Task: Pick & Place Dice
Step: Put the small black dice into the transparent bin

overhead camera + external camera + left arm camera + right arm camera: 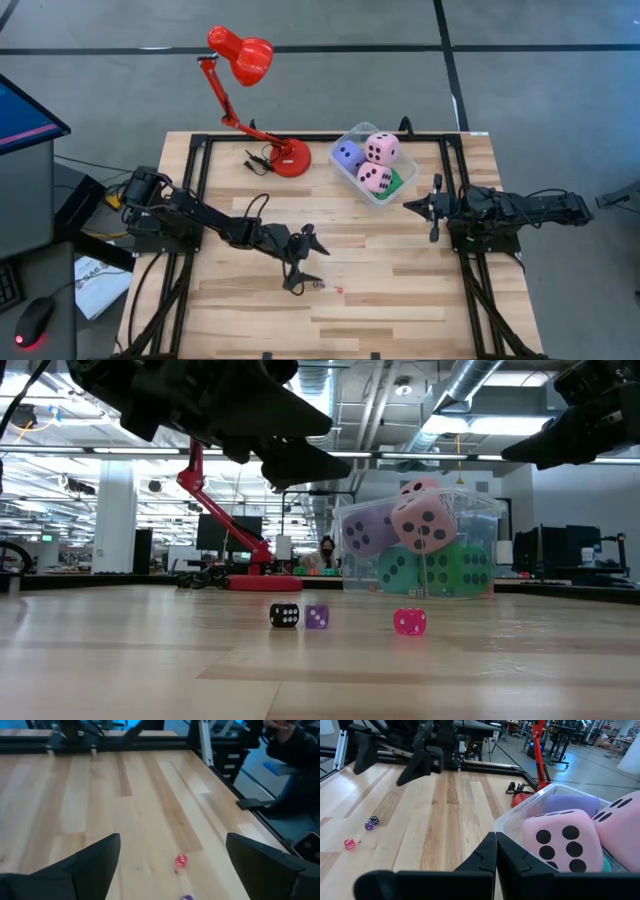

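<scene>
left claw: we're hovering the left claw point(303, 262) over the middle of the tabletop point(400, 290), fingers spread wide, holding nothing.

right claw: the right claw point(436, 208) is sitting at the right side, just beside the clear tub point(520, 815), fingers pressed together in its wrist view, gripping nothing.

tiny dice: three are lying loose on the wood, well apart from the tub: a black die point(284, 615) and a purple die point(316, 617) almost touching, and a pink-red die point(410, 621) off to one side. In the left wrist view the pink-red one point(180, 861) is showing between our open fingers.

big soft dice: two pink dice point(381, 149), a purple-blue one point(347, 154) and a green one point(461, 570) are piled in the tub. We're thinking there's a cyan one under there too, can't really tell.

where we're at: looks like we're lining up for a tiny die, nothing grabbed yet.

what could go wrong: these things are small and hard, so if we're coming down off-centre a fingertip is probably flicking it away across the wood. The black and purple pair is so close we're likely nudging one while grabbing the other. At the tub, the pile is sitting above the rim, so a tiny die could bounce off a soft one and roll back out.
</scene>
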Controlling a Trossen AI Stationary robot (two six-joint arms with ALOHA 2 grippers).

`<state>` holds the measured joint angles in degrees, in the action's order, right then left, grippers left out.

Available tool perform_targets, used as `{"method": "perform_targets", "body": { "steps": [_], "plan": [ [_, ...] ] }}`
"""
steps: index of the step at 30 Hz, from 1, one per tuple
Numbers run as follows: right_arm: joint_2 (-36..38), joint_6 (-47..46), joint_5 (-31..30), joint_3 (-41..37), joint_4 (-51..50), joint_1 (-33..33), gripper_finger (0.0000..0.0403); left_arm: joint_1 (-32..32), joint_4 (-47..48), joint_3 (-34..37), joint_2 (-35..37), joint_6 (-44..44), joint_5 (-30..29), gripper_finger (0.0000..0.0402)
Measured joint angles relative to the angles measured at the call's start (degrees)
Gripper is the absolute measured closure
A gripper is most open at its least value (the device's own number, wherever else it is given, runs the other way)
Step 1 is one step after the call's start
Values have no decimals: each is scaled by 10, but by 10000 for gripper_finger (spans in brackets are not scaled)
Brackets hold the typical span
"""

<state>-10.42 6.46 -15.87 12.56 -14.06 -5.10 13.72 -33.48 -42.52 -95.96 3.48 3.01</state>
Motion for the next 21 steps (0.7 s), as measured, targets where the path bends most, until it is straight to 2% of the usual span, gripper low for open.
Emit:
{"method": "perform_targets", "body": {
  "steps": [5,12,21],
  "plan": [
    [0,-3,0,0,15,0,403,33,12,0,0,2,-21,56],
    [0,-3,0,0,46,0,403,90,61,0,0,2,-131,64],
    [0,-25,2,0,41,-2,403,107,62,0,-34,63,-161,65]
  ]
}}
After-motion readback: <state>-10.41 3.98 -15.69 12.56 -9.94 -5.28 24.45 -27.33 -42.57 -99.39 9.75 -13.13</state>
